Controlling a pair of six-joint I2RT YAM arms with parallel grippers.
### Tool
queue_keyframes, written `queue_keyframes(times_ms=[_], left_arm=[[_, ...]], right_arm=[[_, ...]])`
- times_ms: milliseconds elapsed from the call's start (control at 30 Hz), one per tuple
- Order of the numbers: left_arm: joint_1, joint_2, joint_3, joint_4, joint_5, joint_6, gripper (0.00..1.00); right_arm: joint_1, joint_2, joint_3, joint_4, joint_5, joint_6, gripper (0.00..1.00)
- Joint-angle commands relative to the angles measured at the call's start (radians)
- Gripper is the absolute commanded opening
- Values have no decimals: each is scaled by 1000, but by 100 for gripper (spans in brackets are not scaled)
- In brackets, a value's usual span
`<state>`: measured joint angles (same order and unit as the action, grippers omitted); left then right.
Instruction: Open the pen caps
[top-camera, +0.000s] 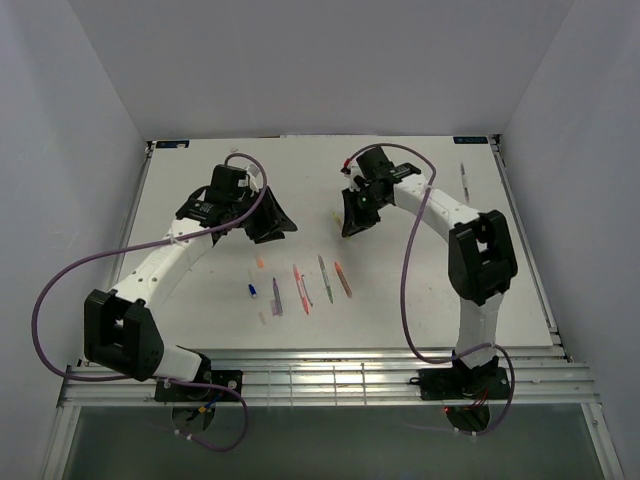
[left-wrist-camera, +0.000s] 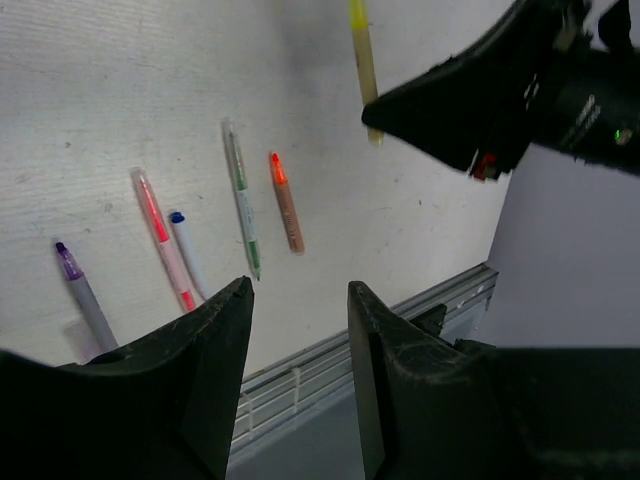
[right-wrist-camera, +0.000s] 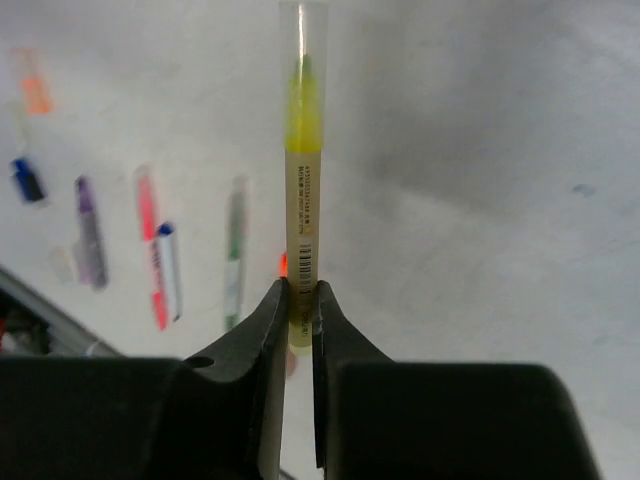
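- My right gripper (right-wrist-camera: 298, 310) holds the yellow pen (right-wrist-camera: 302, 190) above the surface (right-wrist-camera: 480, 200), its jaws pinched tight on the lower barrel.
- The clear cap (right-wrist-camera: 303, 25) sits on the far end of that pen, with the yellow tip inside it.
- My left gripper (left-wrist-camera: 300, 300) hangs over the surface with its jaws apart and nothing between them.
- Two loose caps lie on the surface to the left of the pen row: an orange cap (right-wrist-camera: 35, 92) and a blue cap (right-wrist-camera: 27, 180).
- The purple pen (left-wrist-camera: 85, 290), red pen (left-wrist-camera: 160, 235), blue pen (left-wrist-camera: 187, 250), green pen (left-wrist-camera: 243, 210) and orange pen (left-wrist-camera: 287, 205) lie side by side between the arms.
- Another pen (top-camera: 463, 180) lies alone near the far right edge.
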<state>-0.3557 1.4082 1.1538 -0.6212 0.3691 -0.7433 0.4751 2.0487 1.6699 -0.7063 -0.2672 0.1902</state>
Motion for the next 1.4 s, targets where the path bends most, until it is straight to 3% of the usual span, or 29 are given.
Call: queue_keyframes(times_ms=[0, 133, 333, 633, 767, 1000, 1233, 1367], left_arm=[[4, 1, 44, 14, 79, -59, 54], [4, 38, 52, 20, 123, -73, 56], [4, 55, 1, 57, 177, -119, 57], [3, 45, 24, 101, 186, -150, 57], [3, 11, 35, 57, 99, -146, 57], [3, 35, 118, -40, 87, -134, 56], [3, 83, 165, -57, 96, -117, 57], [3, 69, 172, -71, 44, -110, 57]], right_arm=[[55, -189, -129, -1, -213, 46, 8], [123, -376, -283, 47, -248, 103, 8], [146, -492, -414, 137, -314, 195, 8], [161, -513, -381, 88, -247, 181, 8], [148, -467, -320, 45, -201, 158, 8], [142, -372, -230, 31, -187, 160, 8], [138, -397, -257, 37, -187, 150, 8], [71, -407, -286, 25, -87, 201, 8]])
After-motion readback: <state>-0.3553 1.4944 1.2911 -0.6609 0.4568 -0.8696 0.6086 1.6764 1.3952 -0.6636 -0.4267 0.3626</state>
